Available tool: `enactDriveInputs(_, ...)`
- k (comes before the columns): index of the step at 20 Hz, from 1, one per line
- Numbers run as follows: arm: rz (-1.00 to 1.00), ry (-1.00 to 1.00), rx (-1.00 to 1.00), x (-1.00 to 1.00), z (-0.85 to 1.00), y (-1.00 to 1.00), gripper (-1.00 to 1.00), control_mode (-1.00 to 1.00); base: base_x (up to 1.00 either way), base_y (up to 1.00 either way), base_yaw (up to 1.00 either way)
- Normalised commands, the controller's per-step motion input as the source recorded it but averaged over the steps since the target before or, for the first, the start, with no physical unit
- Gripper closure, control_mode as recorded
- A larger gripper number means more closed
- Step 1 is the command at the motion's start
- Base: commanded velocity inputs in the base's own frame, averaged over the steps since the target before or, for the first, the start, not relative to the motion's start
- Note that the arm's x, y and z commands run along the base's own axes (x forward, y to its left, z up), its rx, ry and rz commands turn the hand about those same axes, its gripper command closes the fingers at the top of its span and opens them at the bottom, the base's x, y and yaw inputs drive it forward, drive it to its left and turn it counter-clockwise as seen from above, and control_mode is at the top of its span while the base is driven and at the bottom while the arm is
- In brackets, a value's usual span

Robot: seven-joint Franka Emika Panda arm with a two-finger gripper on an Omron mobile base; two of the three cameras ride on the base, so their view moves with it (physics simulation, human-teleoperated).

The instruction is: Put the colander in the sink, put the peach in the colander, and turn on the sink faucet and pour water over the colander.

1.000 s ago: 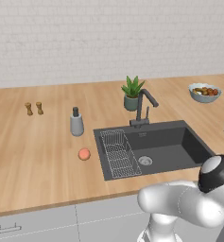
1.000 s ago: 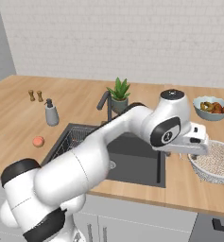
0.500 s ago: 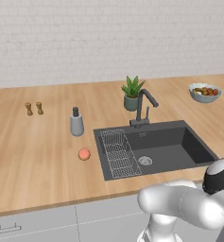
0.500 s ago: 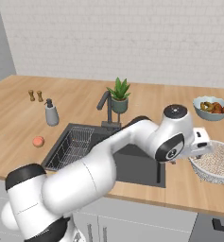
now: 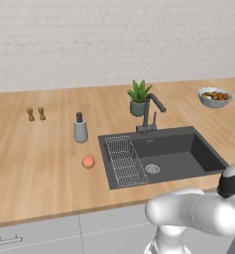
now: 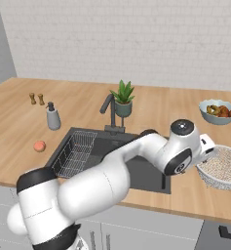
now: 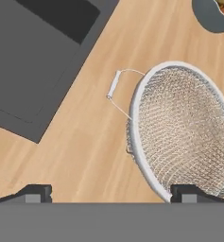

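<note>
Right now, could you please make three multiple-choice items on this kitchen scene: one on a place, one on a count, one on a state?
1. Where is the colander?
A. in the sink
B. on the counter right of the sink
C. beside the soap bottle

2. How many small shakers stand at the counter's far left?
A. two
B. three
C. four

3. What is the state of the sink faucet?
A. running
B. off, no stream shows
C. lying flat

Answers:
1. B, it rests on wood past the sink rim.
2. A, the shakers are a pair.
3. B, no water falls from the upright spout.
</note>
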Motion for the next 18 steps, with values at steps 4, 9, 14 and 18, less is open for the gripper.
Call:
enactDriveInputs(4, 0.05, 0.00, -0.15, 0.06, -0.16, -0.22, -1.00, -1.00, 0.00, 0.00, 0.00)
enactDriveInputs(9, 0.04, 0.00, -0.06, 0.11, -0.22, -0.27, -1.00, -1.00, 0.00, 0.00, 0.00)
enactDriveInputs(14, 0.03, 0.00, 0.00, 0.14, -0.21, -0.21, -1.00, -1.00, 0.00, 0.00, 0.00)
enactDriveInputs(18, 0.01, 0.00, 0.00, 0.18, -0.08, -0.18, -1.00, -1.00, 0.00, 0.00, 0.00)
